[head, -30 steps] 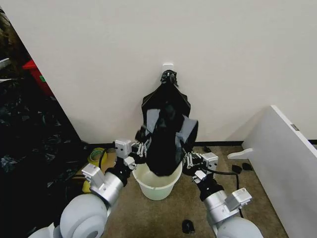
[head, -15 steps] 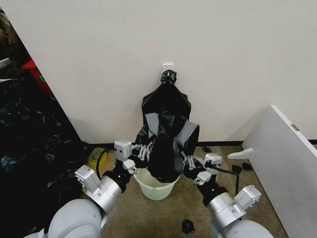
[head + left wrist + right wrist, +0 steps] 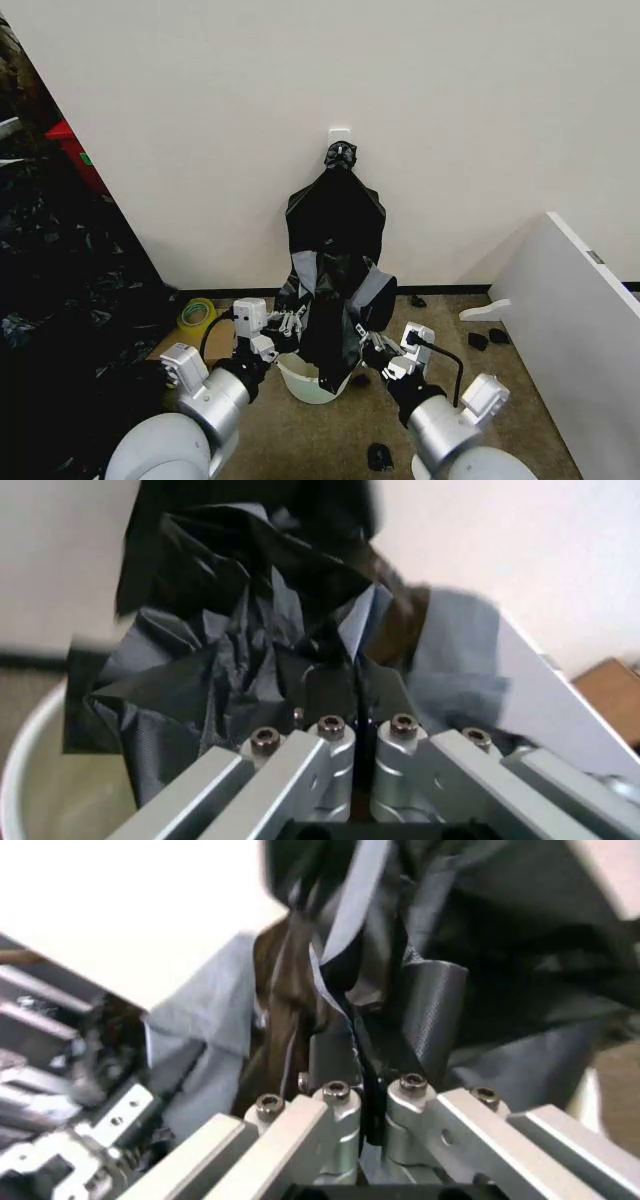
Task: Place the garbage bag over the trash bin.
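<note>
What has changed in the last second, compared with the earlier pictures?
Both tools, left tool and right tool, came down, pulling the garbage bag lower over the trash bin. Each stays shut on the bag. The bundle on the hook did not move.

The brown carpeted floor (image 3: 540,425) runs up to a white wall with a dark baseboard. On it stands the round cream-white plastic trash bin (image 3: 300,382), close to the wall. A yellow-green roll of tape (image 3: 197,312) lies on brown cardboard to the bin's left, near a heap of black plastic sheeting (image 3: 60,300). Several small black objects (image 3: 378,457) lie scattered on the carpet to the right
</note>
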Robot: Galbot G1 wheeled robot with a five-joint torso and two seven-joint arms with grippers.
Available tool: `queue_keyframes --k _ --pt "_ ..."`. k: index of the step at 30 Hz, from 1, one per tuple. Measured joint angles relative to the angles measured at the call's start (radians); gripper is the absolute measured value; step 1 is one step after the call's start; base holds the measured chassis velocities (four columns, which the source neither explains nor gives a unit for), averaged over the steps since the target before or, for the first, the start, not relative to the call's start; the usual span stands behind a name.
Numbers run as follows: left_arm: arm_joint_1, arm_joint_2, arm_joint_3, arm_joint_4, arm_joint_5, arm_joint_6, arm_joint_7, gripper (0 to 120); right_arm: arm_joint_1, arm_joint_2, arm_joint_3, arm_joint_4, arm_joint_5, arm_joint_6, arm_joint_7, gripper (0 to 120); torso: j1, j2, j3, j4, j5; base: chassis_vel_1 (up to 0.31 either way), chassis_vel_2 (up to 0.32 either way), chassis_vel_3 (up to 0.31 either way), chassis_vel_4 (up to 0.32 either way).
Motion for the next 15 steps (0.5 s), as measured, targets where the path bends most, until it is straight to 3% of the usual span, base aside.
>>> queue_keyframes --k 5,15 --pt "-0.018 -0.093 0.030 0.150 -0.019 0.021 -0.048 0 0.047 0.016 -0.023 -0.129 -0.011 -0.015 0.038 0 0.000 0.000 0.000 0.0002 0.0002 0.000 0.000 0.000 0.000" --pt "-0.024 -0.089 0.032 0.182 0.040 0.020 -0.030 0 0.045 0.049 -0.045 -0.224 -0.155 -0.021 0.045 0 0.000 0.000 0.000 -0.0001 0.0001 0.000 0.000 0.000 0.000"
